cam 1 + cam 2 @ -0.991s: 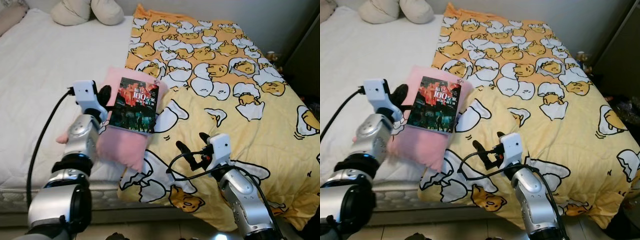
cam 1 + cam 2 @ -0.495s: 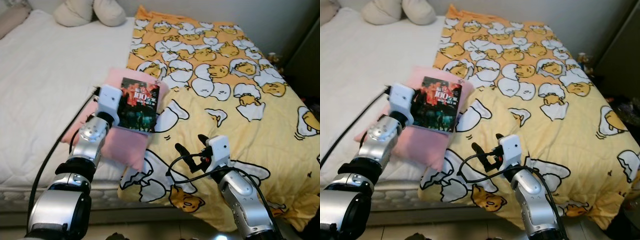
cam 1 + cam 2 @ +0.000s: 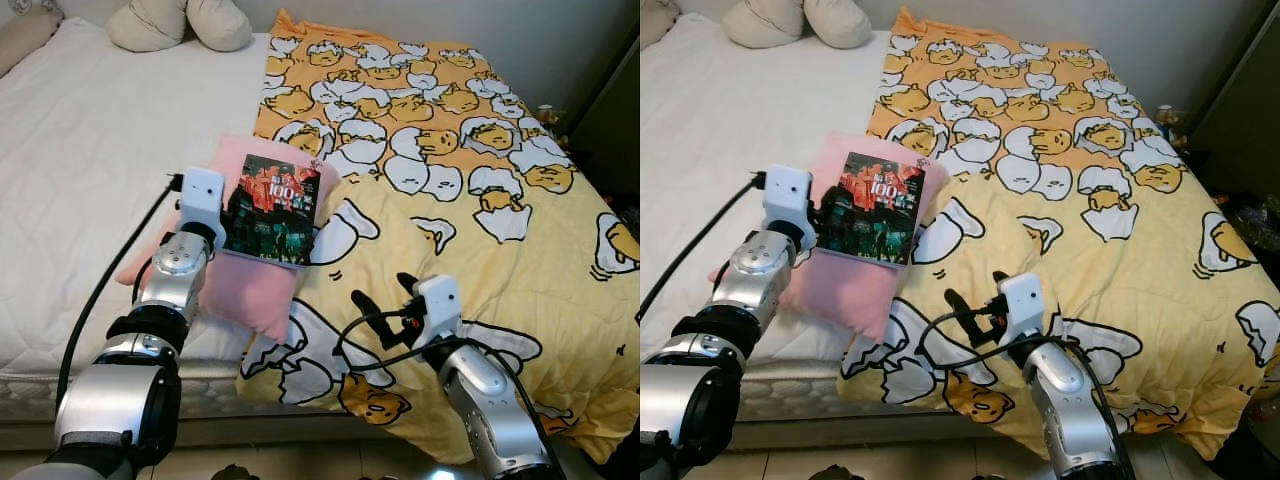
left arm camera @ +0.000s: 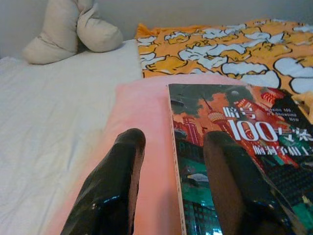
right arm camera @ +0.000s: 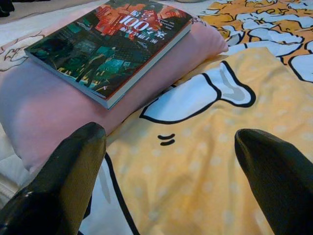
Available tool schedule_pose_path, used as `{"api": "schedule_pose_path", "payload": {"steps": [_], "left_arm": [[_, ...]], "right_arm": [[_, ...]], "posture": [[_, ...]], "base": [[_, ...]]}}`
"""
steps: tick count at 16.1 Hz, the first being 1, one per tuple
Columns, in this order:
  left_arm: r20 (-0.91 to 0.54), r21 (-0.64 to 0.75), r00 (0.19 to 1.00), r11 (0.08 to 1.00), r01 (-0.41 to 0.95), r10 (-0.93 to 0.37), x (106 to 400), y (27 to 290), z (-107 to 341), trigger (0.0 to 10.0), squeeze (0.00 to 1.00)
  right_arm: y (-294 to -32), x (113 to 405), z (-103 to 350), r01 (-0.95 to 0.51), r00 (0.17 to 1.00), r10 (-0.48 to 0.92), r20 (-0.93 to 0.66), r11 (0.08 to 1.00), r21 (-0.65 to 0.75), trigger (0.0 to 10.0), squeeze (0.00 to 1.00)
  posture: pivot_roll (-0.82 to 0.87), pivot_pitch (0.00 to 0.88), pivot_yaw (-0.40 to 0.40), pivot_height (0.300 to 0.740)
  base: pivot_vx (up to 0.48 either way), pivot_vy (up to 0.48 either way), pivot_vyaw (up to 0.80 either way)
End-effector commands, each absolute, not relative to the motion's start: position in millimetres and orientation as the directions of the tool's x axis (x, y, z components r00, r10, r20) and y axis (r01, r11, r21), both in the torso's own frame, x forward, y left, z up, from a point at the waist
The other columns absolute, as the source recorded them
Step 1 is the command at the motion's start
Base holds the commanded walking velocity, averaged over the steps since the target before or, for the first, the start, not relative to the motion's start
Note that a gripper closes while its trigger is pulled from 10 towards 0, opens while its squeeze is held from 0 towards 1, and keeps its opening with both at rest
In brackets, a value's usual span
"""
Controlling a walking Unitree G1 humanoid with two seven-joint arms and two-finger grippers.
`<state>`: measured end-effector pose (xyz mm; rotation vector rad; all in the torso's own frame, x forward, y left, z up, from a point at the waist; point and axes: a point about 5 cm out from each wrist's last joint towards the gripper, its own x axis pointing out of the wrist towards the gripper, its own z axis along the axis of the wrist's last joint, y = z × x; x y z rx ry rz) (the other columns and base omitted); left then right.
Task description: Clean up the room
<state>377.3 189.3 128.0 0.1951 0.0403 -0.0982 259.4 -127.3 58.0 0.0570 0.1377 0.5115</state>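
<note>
reaching for the book (image 3: 272, 209) lying on the pink pillow (image 3: 240, 285): left gripper (image 4: 171, 191) spread astride its near edge. next, close and lift. right gripper (image 5: 171, 181) spread, idle over the blanket (image 3: 450, 200).

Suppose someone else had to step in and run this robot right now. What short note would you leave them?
Left gripper: open, fingers straddling the near left edge of the book, not closed on it.
Right gripper: open, holding nothing, hovering over the yellow egg-print blanket.
The book lies flat on the pink pillow, which sits on the bed where the white sheet meets the blanket.
Done: nothing visibly picked up.
Left: grasp the book and put it away.
</note>
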Motion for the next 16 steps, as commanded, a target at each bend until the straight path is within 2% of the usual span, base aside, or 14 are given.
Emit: {"api": "schedule_pose_path", "payload": {"steps": [1, 7, 8, 11, 13, 16], "left_arm": [[-0.016, 0.178, 0.991, 0.975, 0.134, -0.134, 381.3, 182.6, 137.2, 10.0, 1.00], [-0.107, 0.217, 0.977, 0.954, 0.206, -0.186, 379.0, 172.1, 123.6, 10.0, 1.00], [-0.149, 0.200, 0.971, 0.956, 0.214, -0.186, 377.8, 169.7, 116.8, 10.0, 0.00], [-0.196, 0.132, 0.966, 0.971, 0.199, -0.171, 376.5, 164.6, 108.3, 10.0, 0.00], [-0.234, 0.133, 0.958, 0.970, 0.202, -0.167, 374.5, 161.5, 101.6, 10.0, 0.00], [-0.362, 0.106, 0.924, 0.979, 0.172, -0.123, 368.0, 159.9, 82.7, 10.0, 0.00]], "right_arm": [[-131.7, 260.5, 61.6, -0.475, 0.871, 0.481, -0.102, 0.876, 0.079, 10.0, 0.00], [-130.8, 259.1, 59.5, -0.478, 0.868, 0.485, -0.109, 0.874, 0.082, 10.0, 0.00], [-130.6, 258.5, 58.6, -0.480, 0.866, 0.487, -0.113, 0.873, 0.082, 10.0, 0.00], [-130.3, 256.6, 57.4, -0.484, 0.863, 0.491, -0.119, 0.871, 0.082, 10.0, 0.00], [-130.9, 254.2, 56.7, -0.483, 0.863, 0.490, -0.125, 0.872, 0.082, 10.0, 0.00], [-132.8, 251.6, 54.3, -0.479, 0.863, 0.486, -0.138, 0.874, 0.080, 10.0, 0.00]], "posture": [[0.00, 0.000, -0.042, 0.740], [0.00, 0.000, -0.043, 0.740], [0.00, 0.000, -0.048, 0.740], [0.00, 0.000, -0.048, 0.740], [-0.01, 0.000, -0.046, 0.740], [-0.02, 0.000, -0.043, 0.740]], "base": [[0.000, 0.000, 0.00], [0.000, 0.000, 0.00], [0.000, 0.000, 0.00], [0.000, 0.000, 0.00], [0.000, 0.000, 0.00], [0.000, 0.000, 0.00]]}}
